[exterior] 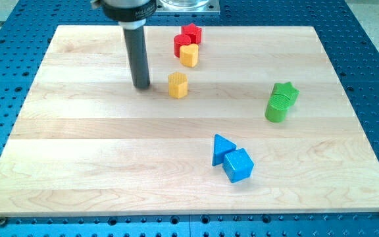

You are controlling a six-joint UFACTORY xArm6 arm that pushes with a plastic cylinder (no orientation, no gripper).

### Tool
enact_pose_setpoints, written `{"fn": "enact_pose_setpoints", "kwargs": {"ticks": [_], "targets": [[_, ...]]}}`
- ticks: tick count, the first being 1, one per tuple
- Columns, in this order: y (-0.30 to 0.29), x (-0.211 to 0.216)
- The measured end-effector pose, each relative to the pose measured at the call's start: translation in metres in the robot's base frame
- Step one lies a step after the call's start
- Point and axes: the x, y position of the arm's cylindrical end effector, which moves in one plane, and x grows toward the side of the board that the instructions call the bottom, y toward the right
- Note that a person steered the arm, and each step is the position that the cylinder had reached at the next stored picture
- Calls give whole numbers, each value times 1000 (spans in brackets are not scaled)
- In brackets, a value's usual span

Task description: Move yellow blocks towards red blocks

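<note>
The wooden surface carries every block. My tip is a bare rod, an end effector with nothing to spread or pinch; it sits just left of the lone yellow hexagon. The other yellow block already touches the red cylinder and red star. I judge the tip should swing below the hexagon, then push it up the view, centred, to stop it slipping sideways.

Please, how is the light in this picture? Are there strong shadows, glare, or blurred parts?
In the camera view the light is even and soft: my tip and the yellow block beside it cast only faint shadows on the wooden board. No glare on the wood; the blocks look sharp, though the rod's mount at the view's top is cut off.
</note>
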Motion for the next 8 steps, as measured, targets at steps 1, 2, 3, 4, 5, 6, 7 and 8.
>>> {"fn": "enact_pose_setpoints", "kwargs": {"ticks": [1,2,3,4,5,6,7,8], "targets": [[53,25],[75,42],[97,-2],[98,2],[98,24],[98,-27],[98,-35],[100,-7]]}}
